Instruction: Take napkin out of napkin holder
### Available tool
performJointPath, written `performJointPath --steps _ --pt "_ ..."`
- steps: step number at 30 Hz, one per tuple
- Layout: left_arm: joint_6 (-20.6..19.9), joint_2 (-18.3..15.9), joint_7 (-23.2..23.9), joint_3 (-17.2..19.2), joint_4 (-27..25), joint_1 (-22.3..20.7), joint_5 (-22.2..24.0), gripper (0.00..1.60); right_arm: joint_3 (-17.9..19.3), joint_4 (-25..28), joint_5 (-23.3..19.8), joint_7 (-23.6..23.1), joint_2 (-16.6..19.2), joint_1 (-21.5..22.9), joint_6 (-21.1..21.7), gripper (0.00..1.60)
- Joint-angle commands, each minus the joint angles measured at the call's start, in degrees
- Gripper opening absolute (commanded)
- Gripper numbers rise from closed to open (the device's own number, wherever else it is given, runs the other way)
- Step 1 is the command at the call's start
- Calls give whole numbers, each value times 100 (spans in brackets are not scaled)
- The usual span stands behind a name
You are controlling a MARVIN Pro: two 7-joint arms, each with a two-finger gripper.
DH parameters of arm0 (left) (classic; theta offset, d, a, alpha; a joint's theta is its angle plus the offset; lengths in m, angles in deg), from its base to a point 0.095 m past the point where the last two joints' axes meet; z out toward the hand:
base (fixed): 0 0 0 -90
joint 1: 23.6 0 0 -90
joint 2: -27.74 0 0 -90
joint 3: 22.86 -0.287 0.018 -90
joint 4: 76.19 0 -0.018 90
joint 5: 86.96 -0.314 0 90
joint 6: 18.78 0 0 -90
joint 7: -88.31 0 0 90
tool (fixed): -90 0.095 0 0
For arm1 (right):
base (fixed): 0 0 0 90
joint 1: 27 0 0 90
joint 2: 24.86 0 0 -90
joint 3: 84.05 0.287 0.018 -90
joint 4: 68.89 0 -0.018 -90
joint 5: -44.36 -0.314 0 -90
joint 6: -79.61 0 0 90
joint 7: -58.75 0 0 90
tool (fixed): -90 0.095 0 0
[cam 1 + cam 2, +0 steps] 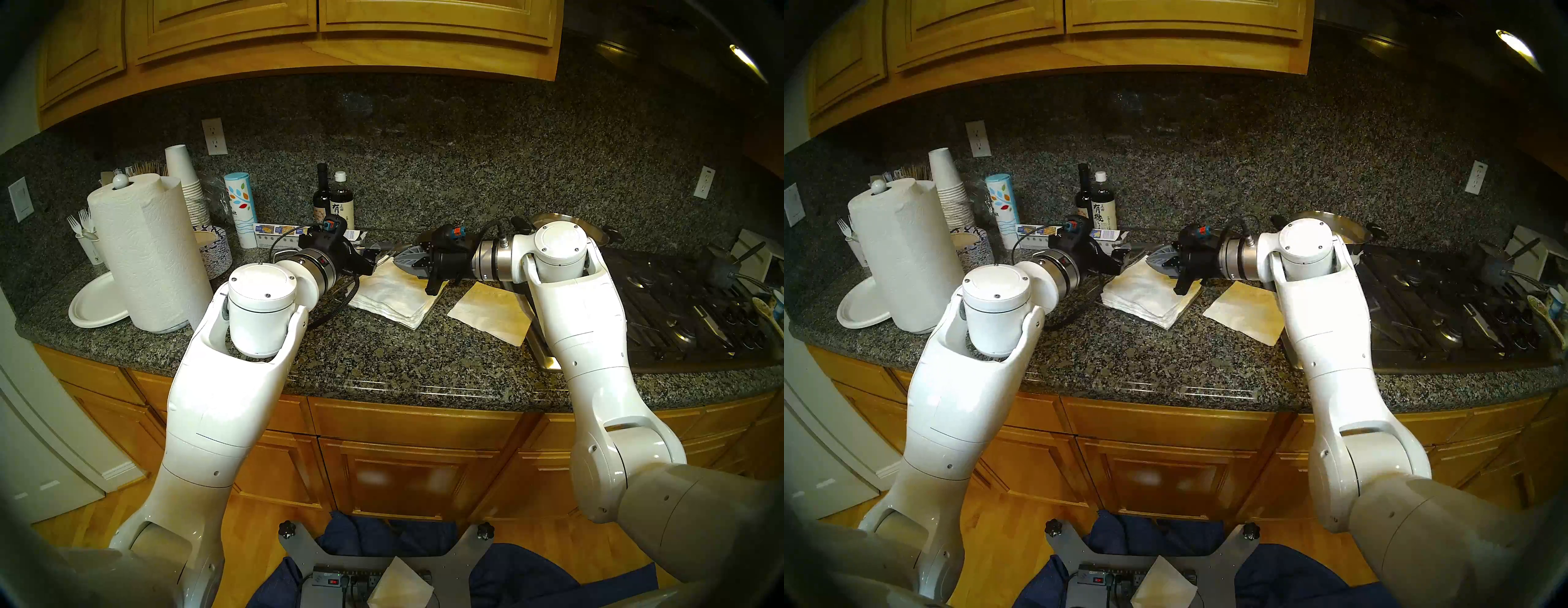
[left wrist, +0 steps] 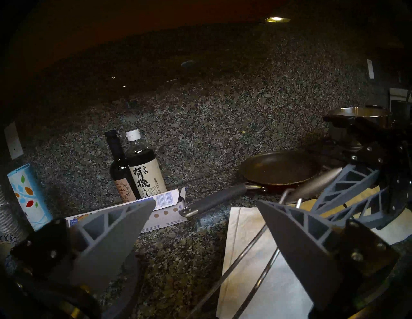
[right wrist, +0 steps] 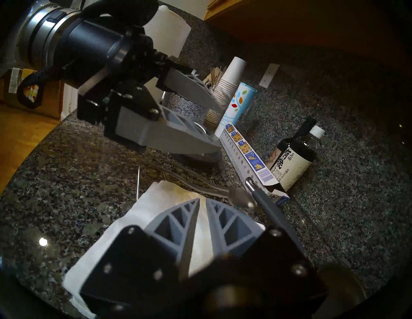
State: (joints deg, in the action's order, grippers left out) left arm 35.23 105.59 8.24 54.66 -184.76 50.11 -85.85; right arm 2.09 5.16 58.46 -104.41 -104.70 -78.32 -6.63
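Both head views look down from above and behind the arms onto the tabletop (image 1: 382, 361), nearly alike. The left wrist view sits close behind the left pincer (image 2: 205, 205), facing level toward the backsplash. The right wrist view sits tilted, close behind the right pincer (image 3: 201, 201). Both wrist views share the napkin stack (image 2: 245, 256) ahead of each pincer and the two bottles (image 3: 296, 153) beyond.

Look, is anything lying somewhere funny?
Yes. One white napkin lies on the robot's base by the power strip, far below the countertop. Another loose napkin lies beside the napkin stack, its corner reaching the stove's edge.
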Motion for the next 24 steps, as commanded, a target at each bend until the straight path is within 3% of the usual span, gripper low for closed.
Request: performJointPath --steps 1,24 --pt "92 -12 -99 198 -323 -214 -33 160 79 127 -50 -6 15 191 0 56" --pt "33 -126 -172 461 -827 32 -27 160 241 364 -24 -33 223 -197 127 57"
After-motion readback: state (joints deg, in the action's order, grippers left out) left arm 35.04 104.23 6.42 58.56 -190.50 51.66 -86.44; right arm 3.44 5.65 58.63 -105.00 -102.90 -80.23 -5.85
